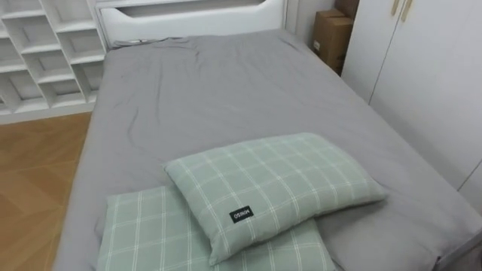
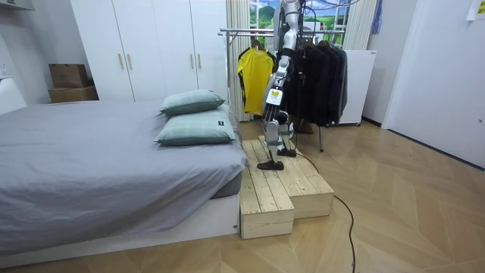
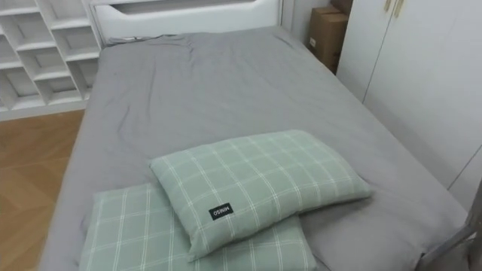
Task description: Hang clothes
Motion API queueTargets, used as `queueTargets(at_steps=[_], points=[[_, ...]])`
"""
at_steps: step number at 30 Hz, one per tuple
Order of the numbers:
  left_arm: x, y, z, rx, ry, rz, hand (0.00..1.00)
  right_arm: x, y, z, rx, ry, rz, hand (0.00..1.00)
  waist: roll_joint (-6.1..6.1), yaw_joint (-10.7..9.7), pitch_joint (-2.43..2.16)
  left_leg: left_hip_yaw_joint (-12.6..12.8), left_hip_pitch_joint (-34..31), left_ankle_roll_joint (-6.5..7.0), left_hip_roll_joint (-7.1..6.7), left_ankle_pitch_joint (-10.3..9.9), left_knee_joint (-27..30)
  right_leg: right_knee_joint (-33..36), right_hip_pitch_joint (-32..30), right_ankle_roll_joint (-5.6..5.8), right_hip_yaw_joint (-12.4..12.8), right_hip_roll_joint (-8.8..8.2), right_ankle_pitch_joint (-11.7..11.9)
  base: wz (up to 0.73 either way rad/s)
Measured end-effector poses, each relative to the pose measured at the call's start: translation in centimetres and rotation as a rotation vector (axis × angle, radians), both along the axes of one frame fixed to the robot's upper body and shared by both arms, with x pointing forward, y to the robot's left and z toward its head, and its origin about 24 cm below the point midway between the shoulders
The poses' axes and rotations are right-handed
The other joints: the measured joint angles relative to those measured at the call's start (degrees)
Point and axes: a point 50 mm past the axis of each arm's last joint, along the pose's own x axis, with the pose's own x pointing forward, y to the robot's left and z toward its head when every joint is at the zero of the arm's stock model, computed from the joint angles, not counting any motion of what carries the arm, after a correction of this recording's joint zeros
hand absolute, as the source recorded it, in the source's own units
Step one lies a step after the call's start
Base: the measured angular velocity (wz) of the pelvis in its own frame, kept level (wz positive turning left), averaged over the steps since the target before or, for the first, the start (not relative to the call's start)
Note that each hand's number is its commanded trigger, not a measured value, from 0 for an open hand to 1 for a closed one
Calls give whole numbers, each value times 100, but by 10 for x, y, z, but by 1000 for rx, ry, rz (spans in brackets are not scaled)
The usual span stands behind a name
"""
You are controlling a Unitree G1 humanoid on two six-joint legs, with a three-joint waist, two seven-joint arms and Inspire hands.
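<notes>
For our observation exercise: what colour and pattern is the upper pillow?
The upper pillow is pale green with white checks; clearest in the left eye view.

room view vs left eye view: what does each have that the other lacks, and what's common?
Room view, not left eye view: the robot standing on a wooden platform at the foot of the bed, a clothes rack behind it with a yellow shirt and dark jackets hanging.
Left eye view, not room view: white cubby shelves beside the bed.
Both: the bed with its grey sheet, two green checked pillows stacked one on the other, a cardboard box, white wardrobe doors.
</notes>
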Motion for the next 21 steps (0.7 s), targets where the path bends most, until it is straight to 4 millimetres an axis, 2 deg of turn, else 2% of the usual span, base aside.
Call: queueTargets(at_steps=[21], points=[[4,-2,0,-24,13,-24,0,-1,1,0,7,3,8,0,30,-7,-1,-25,17,-27,-2,-18,-9,-46,30,-15,9,16,-33,0]])
